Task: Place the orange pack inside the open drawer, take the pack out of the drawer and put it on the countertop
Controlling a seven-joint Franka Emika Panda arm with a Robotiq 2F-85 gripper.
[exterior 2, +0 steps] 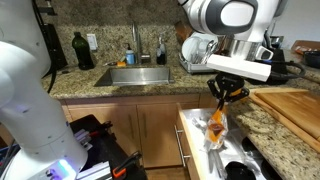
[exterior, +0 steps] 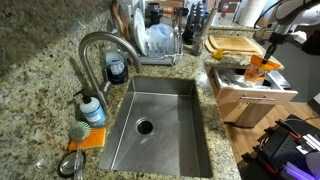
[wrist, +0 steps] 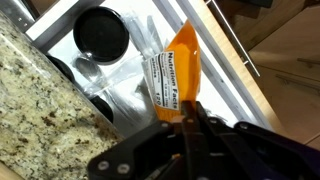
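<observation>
Wrist view has the claw (wrist: 190, 112) clamped on the top edge of the orange pack (wrist: 172, 80), dangling over the open drawer (wrist: 228, 72). Looks light, floppy, crinkly, so that top seam seems the spot to grab.

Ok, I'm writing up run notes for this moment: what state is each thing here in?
Drawer: open.
Pack: held at its upper edge, hanging over the drawer.
Gripper: shut on the pack.
Faucet: off, no water seen.
Sink: basin empty.
Cabinet doors: shut.
</observation>
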